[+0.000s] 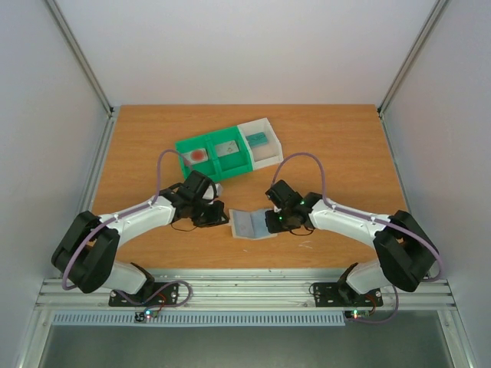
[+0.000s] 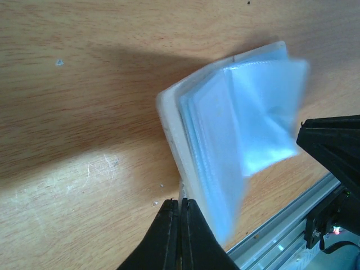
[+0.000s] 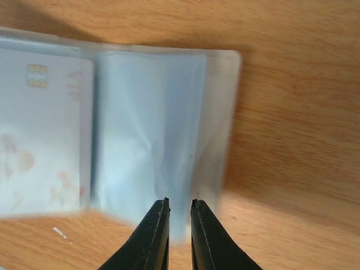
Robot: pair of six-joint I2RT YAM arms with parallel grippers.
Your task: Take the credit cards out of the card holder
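Note:
The card holder (image 1: pixel 252 224) lies open on the table between my two grippers, a pale beige cover with clear sleeves fanned up (image 2: pixel 225 146). My left gripper (image 2: pixel 181 203) is shut on the thin edge of its beige cover (image 2: pixel 169 121). My right gripper (image 3: pixel 180 203) has its jaws a narrow gap apart, with the edge of a clear sleeve (image 3: pixel 152 140) between the tips. A white chip card (image 3: pixel 45 135) sits in the sleeve to the left. One white card with a red circle (image 1: pixel 199 155) and a grey card (image 1: pixel 227 149) lie in the green tray. A teal card (image 1: pixel 258 139) lies in the white tray.
The green two-compartment tray (image 1: pixel 184 146) and the white open tray (image 1: pixel 270 130) stand side by side behind the grippers. The metal rail at the table's near edge (image 2: pixel 281 239) is close to the holder. My right gripper's black body (image 2: pixel 332 149) shows beside the sleeves.

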